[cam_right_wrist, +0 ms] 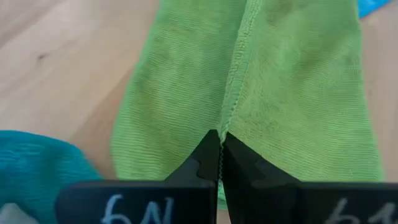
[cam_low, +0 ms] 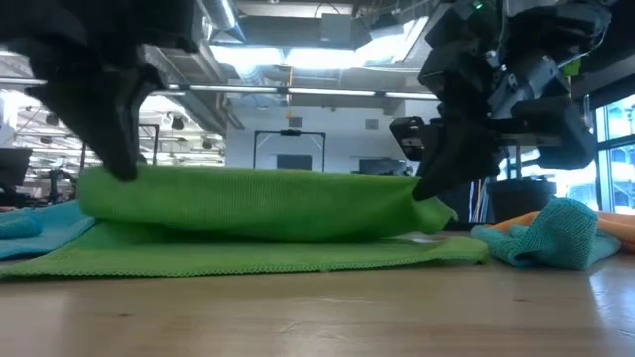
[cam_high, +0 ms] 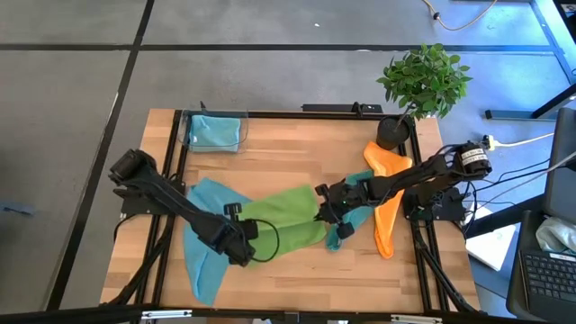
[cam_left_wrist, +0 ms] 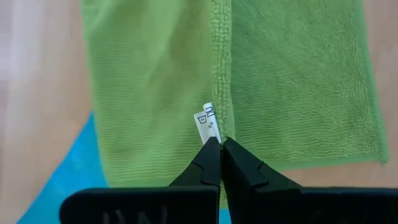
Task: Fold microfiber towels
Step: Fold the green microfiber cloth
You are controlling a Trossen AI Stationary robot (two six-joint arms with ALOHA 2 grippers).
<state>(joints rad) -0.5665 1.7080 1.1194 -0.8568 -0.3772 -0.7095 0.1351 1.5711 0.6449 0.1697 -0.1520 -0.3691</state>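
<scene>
High view shows the lime green towel (cam_high: 281, 228) at the lower centre of the frame on the worktop (cam_high: 297, 153), stretched between both arms. The left gripper (cam_high: 241, 245) is pinched tight on the towel's edge at lower left, right beside the small white label (cam_left_wrist: 207, 120); the right gripper (cam_high: 328, 212) is clamped on the hem at the towel's other end. In the low view the held edge hangs lifted over the layer lying flat beneath.

The cloth looks light, limp and fuzzy; it sags between the grips and should drape rather than hold a crease. The stitched hem is probably the firmest place to hold.

A light blue towel (cam_high: 205, 256) lies under it at lower left, a teal towel (cam_high: 342, 236) and an orange towel (cam_high: 387, 202) at right.
</scene>
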